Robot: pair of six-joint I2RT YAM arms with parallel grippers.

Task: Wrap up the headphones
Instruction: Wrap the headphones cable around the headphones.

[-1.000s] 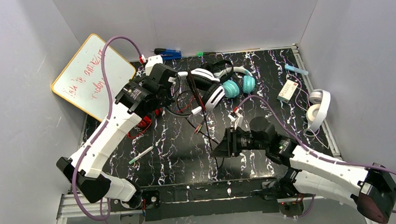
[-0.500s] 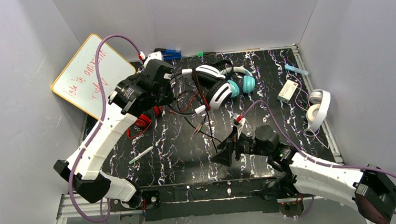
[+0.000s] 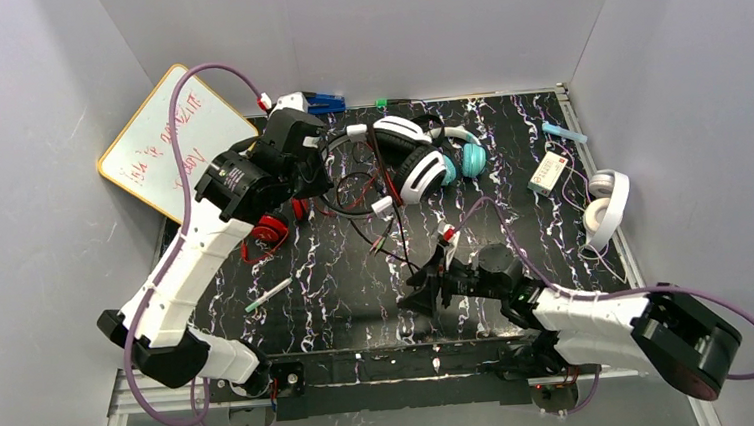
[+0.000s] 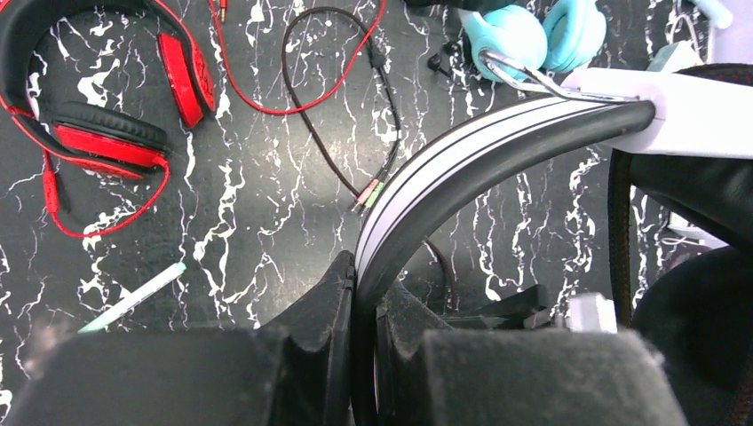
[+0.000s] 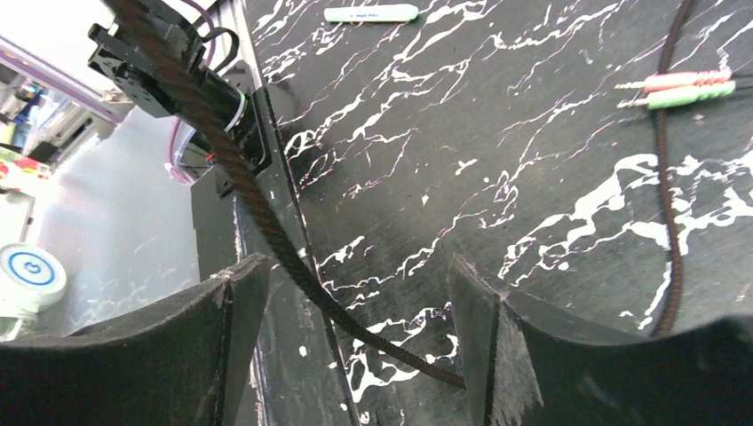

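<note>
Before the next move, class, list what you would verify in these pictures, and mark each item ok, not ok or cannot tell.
1. Left gripper clamped on the band of the white-and-black headphones: ok.
2. Right gripper open: ok.
3. Braided cord running between the right gripper's fingers: ok.
4. Cord wound round the headphones: not ok; it trails loose over the table.
5. Red headphones lying apart from the held pair: ok.
6. Braided cord free of the red cord: cannot tell.

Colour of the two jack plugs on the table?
The plugs: pink and green; right wrist view.
</note>
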